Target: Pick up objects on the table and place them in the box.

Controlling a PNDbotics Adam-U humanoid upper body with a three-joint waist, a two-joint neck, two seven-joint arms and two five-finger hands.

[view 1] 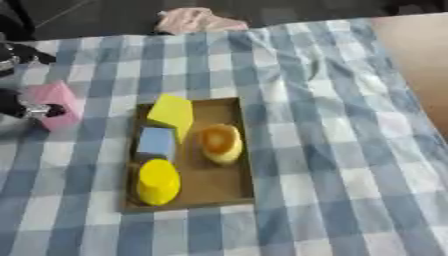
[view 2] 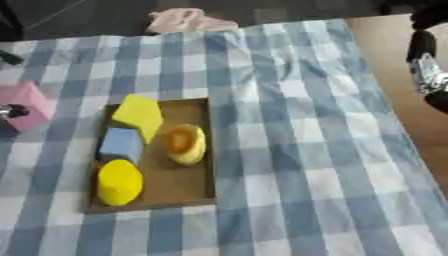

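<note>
The box (view 1: 234,192) sits near the front of the checkered tabletop (view 1: 350,165), already holding a yellow cylinder (view 1: 158,181), a blue cube (view 1: 157,142), a yellow-orange rounded piece (view 1: 220,144) and a yellow block (view 1: 171,114). The one left out is the pink block (view 1: 58,104), just left of the box. It looks like a light, stiff toy with flat faces, so opposite sides seem the place to pinch. The left hand (view 1: 31,107) is right against it, fingers open at its near face. The right hand (view 2: 426,70) hangs far off at the right edge; can't tell about its fingers. A pink cloth (view 1: 199,21) is at the back, out of the way.
</note>
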